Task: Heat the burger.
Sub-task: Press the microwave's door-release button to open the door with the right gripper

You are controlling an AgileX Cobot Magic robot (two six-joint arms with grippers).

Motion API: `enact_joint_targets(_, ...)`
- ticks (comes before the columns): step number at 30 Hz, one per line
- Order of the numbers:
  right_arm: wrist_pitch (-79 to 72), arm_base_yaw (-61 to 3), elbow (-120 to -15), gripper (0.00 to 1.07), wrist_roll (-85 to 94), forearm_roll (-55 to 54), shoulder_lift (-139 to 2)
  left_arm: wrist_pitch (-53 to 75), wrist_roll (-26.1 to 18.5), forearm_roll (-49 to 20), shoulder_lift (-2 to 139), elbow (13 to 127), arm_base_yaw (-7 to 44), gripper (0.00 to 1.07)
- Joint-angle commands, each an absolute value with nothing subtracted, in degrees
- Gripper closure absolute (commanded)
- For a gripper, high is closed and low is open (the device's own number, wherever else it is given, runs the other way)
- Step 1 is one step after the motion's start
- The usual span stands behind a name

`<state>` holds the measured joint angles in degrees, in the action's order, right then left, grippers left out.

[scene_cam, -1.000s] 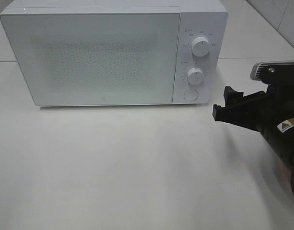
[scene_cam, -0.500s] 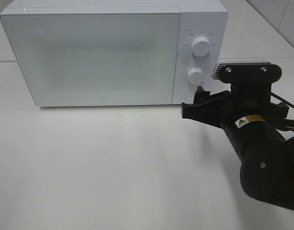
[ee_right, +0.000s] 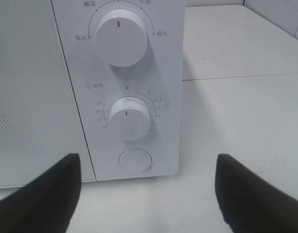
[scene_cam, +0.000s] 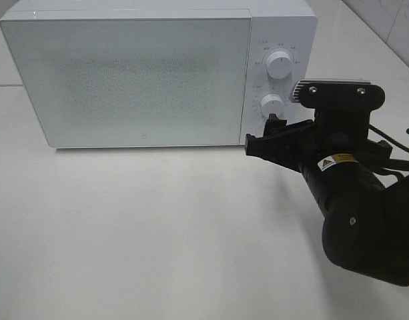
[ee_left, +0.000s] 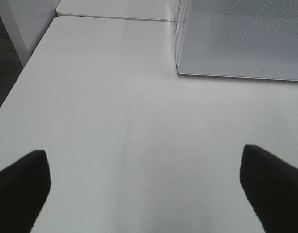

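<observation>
While the microwave door (scene_cam: 124, 77) stands shut, right tool (scene_cam: 263, 133) facing knobs (scene_cam: 272, 105)

Worktop (scene_cam: 157, 233): white, matte, smooth. A seam runs across it at the far side, level with the microwave's middle. A faint hairline mark shows on the surface in the left wrist view.

One item stands directly on it: white microwave (scene_cam: 137, 73), far side, door shut. Its control panel, at the right end, carries two dials and a round button.

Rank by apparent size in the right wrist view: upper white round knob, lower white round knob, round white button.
1. Upper white round knob
2. Lower white round knob
3. Round white button
</observation>
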<state>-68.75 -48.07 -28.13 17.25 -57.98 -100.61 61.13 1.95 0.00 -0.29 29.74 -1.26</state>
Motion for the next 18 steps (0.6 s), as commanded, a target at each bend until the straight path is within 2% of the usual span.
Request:
enact_joint_targets(1, -68.8, -48.4, -28.5, 0.37, 12.6, -57.9, -100.7, 61.3, 2.1, 0.0, -0.6, 29.6, -1.2, 0.08)
enact_joint_targets(3, -68.6, -48.4, -28.5, 0.44, 4.6, -57.9, -100.7, 61.3, 2.1, 0.0, -0.6, 29.6, -1.2, 0.08)
enact_joint_targets(4, -68.6, -48.4, -28.5, 0.44, 4.6, -57.9, -100.7, 61.3, 2.1, 0.0, -0.6, 29.6, -1.2, 0.08)
enact_joint_targets(5, -67.7, -48.4, -28.5, 0.50, -1.9, -57.9, -100.7, 61.3, 2.1, 0.0, -0.6, 29.6, -1.2, 0.08)
enact_joint_targets(6, -67.7, -48.4, -28.5, 0.50, -1.9, -57.9, -100.7, 61.3, 2.1, 0.0, -0.6, 29.6, -1.2, 0.08)
enact_joint_targets(8, -65.4, -48.4, -28.5, 0.60, -14.3, -57.9, -100.7, 61.3, 2.1, 0.0, -0.6, 29.6, -1.2, 0.08)
enact_joint_targets(10, -64.5, -48.4, -28.5, 0.63, -18.5, -57.9, -100.7, 61.3, 2.1, 0.0, -0.6, 29.6, -1.2, 0.08)
enact_joint_targets(11, -62.7, -48.4, -28.5, 0.71, -25.8, -57.9, -100.7, 61.3, 2.1, 0.0, -0.6, 29.6, -1.2, 0.08)
enact_joint_targets(12, -62.7, -48.4, -28.5, 0.71, -25.8, -57.9, -100.7, 61.3, 2.1, 0.0, -0.6, 29.6, -1.2, 0.08)
enact_joint_targets(13, -61.3, -48.4, -28.5, 0.78, -33.2, -57.8, -100.7, 61.3, 2.1, 0.0, -0.6, 29.6, -1.2, 0.08)
enact_joint_targets(18, -59.2, -48.4, -28.5, 0.91, -49.7, -57.8, -100.7, 61.3, 2.1, 0.0, -0.6, 29.6, -1.2, 0.08)
